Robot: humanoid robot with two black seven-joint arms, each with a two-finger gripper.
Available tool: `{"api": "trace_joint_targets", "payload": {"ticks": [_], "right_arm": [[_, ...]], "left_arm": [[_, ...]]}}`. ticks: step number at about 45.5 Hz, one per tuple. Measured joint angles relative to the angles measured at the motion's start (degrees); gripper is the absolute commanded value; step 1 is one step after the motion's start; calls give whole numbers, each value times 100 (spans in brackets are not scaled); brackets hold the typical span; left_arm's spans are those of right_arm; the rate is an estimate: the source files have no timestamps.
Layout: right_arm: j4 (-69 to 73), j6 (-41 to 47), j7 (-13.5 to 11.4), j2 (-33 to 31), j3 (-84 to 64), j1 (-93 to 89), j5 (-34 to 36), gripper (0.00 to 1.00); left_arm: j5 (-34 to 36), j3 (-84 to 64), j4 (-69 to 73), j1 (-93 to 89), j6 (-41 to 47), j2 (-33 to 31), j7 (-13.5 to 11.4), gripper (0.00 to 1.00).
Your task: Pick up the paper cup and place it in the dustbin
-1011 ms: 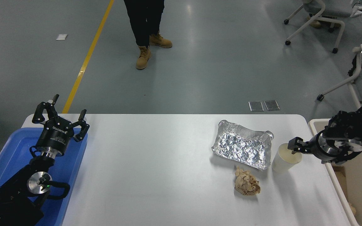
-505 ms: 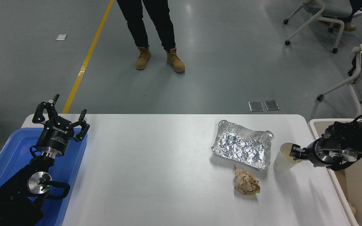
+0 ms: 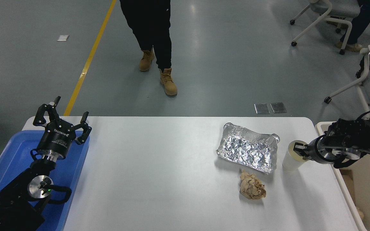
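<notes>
white table (image 3: pixel 172 179) | right gripper (image 3: pixel 300 150) fingers pinch paper cup (image 3: pixel 290 162) rim (left gripper (image 3: pixel 62 123) spread)

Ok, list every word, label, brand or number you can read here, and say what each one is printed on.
"ROBOTIQ" in white letters on the black body of the left hand, parked over the blue tray at the lower left.
Smaller white print beneath that brand: too small to read.
Paper cup, foil tray, crumpled brown paper, dustbin: no text visible.
</notes>
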Motion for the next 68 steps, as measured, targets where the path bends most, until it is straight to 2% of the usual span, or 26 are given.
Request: {"api": "trace_joint_targets", "payload": {"ticks": [22,39,55,68], "right_arm": [[1170,713,7,-1004,-38,2628,-419,0],[1428,1521,21,-1385,-38,4342,-468,0],[1449,1717,24,-1520,-57,4724,-501,0],[476,1340,12,-1627,-31,3505,-516,0]], "left_arm": [[0,-1,-3,0,2,1,3,98],[-1,0,-1,0,2,1,0,98],[0,0,2,0,2,2,-5,98],[0,1,3,0,2,1,-7,98]]}}
